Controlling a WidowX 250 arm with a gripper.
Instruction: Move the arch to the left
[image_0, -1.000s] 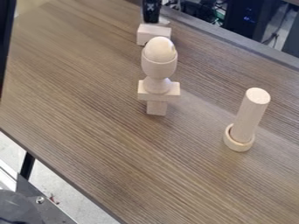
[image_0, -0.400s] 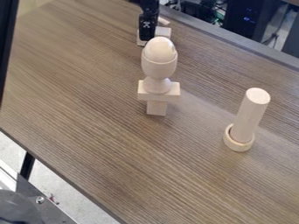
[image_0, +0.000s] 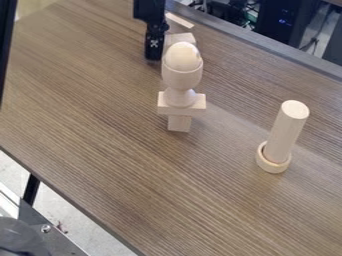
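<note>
In the camera view, the black gripper (image_0: 154, 56) hangs down at about 12 o'clock, a touch toward 11, with its tips low over the brown wood-grain surface (image_0: 100, 135). Whether it is open or closed I cannot tell, nor whether it touches anything.

What seems to be the arch (image_0: 180, 38), though I cannot be certain which piece is meant, lies near 12 o'clock, just beside the gripper tips, toward 2 o'clock from them. It is a pale, unpainted wooden piece with a flat top and straight edges. The gripper stands close against its 9 o'clock side, and its lower part is hidden behind the wooden egg (image_0: 183, 56). A thin pale strip (image_0: 180, 20) slants just beyond it, toward 12 o'clock.

The egg sits upright in a turned wooden cup (image_0: 181, 80), which stands on a square-edged wooden piece (image_0: 181, 103) with a narrower block (image_0: 179, 123) below. Toward 4 o'clock from this stack, well apart from it, a pale cylinder (image_0: 285, 131) stands tilted inside a wooden ring (image_0: 272, 164), its top leaning toward 1 o'clock.
</note>
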